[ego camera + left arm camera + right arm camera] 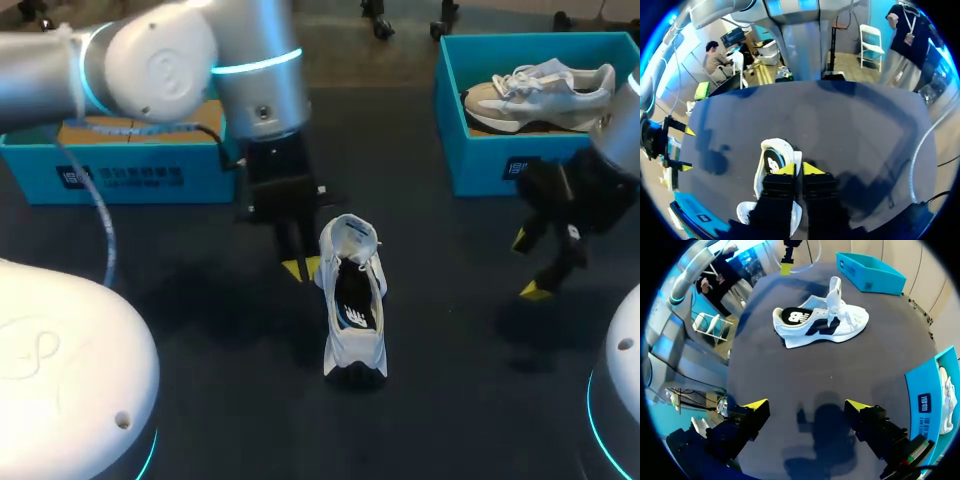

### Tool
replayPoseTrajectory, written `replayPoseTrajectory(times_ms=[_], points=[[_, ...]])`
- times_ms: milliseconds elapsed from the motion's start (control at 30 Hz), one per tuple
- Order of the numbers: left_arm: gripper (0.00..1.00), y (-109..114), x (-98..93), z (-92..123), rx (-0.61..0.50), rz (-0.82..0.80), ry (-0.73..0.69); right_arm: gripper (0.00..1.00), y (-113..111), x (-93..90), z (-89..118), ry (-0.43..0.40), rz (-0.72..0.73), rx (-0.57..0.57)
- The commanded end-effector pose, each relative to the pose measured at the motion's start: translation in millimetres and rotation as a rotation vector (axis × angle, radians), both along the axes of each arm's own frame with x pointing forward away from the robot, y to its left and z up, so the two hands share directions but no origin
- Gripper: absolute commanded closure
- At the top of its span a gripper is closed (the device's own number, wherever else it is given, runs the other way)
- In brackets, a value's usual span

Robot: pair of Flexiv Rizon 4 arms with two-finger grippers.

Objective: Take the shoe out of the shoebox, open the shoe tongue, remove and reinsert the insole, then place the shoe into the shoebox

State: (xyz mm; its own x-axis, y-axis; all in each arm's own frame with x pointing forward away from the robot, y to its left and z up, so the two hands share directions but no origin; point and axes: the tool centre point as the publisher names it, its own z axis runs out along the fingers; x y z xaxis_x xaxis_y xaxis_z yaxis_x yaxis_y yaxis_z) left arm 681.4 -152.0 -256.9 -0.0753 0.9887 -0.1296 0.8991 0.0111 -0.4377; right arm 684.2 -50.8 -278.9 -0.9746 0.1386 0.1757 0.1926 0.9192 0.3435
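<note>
Centrally, the shoe (352, 300) stands on open table (450, 390), left fingers (296, 268) together beside it, right fingers (535, 290) apart.

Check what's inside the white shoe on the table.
The white shoe holds a dark insole with a white logo; its toe end is hidden under the laces.

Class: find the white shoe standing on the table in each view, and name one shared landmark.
Head view: white shoe mid-table, just right of the left hand.
Left wrist view: shoe close beside its own hand's fingertips.
Right wrist view: shoe well ahead of the open right hand.
Shared landmark: the left hand's yellow tips near the shoe.
</note>
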Motion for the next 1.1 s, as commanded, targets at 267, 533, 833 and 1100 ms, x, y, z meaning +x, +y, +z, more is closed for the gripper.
replayPoseTrajectory(times_ms=[267, 533, 833, 1100], points=[[1.00, -7, 3.2, 0, 0.073, -0.082, -0.003, 0.00, 0, -2.0, 0, -0.004, -0.001, -0.001], [1.00, -35, -2.1, -14, 0.125, -0.184, -0.046, 0.00, 0, -2.0, 0, -0.004, -0.001, -0.001], [1.00, -38, -1.3, -23, 0.139, -0.192, -0.071, 0.00, 0, -2.0, 0, -0.004, -0.001, -0.001], [1.00, -41, 4.3, -42, 0.145, -0.246, -0.045, 0.00, 0, -2.0, 0, -0.004, -0.001, -0.001]])
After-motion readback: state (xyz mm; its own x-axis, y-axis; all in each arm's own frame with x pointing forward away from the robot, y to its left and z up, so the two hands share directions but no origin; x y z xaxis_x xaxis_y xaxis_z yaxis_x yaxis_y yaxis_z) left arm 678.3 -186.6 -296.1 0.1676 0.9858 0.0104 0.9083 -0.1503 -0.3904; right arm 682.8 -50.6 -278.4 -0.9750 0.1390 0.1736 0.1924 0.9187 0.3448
